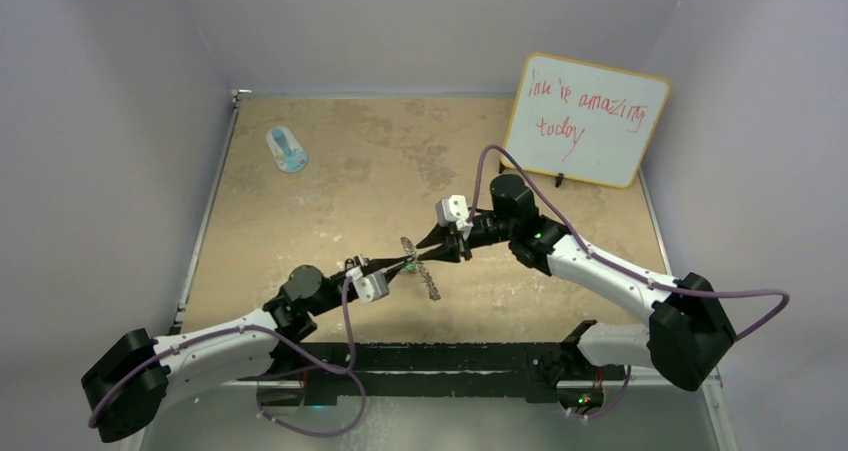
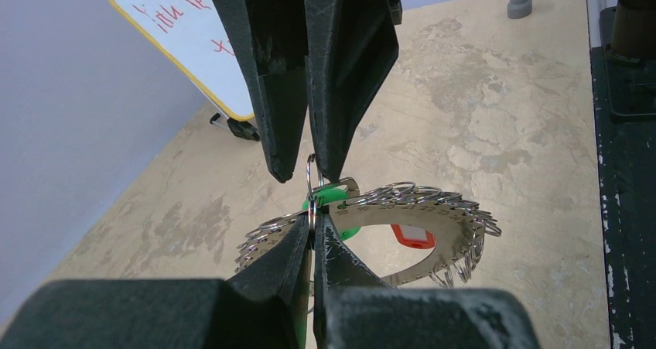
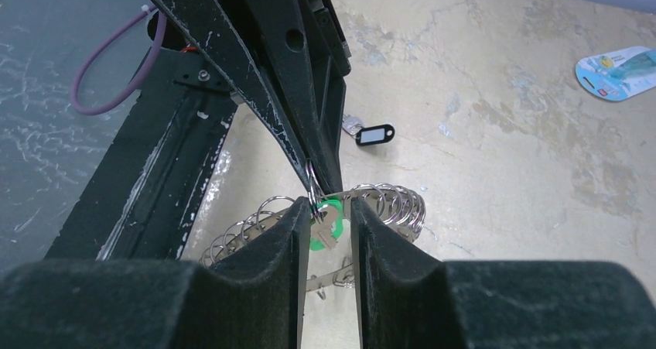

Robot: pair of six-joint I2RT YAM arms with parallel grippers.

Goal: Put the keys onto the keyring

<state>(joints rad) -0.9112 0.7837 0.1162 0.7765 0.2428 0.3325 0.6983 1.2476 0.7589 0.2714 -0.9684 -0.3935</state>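
The keyring (image 1: 432, 286), a flat silver ring with wire loops around its rim, hangs tilted above the table between both grippers. My left gripper (image 1: 400, 265) is shut on a wire loop at its rim (image 2: 312, 210), where the green-tagged key (image 2: 334, 196) sits. My right gripper (image 1: 428, 257) faces it, jaws narrowly open around the green-tagged key (image 3: 329, 224), apart from it on one side. The red-tagged key (image 2: 412, 236) lies on the table, seen through the ring's hole. The black-tagged key (image 3: 374, 135) lies on the table behind the left gripper.
A blue-and-white oval object (image 1: 287, 150) lies at the far left. A whiteboard (image 1: 588, 119) with red writing leans at the far right. A black strip (image 1: 450, 356) runs along the near table edge by the arm bases.
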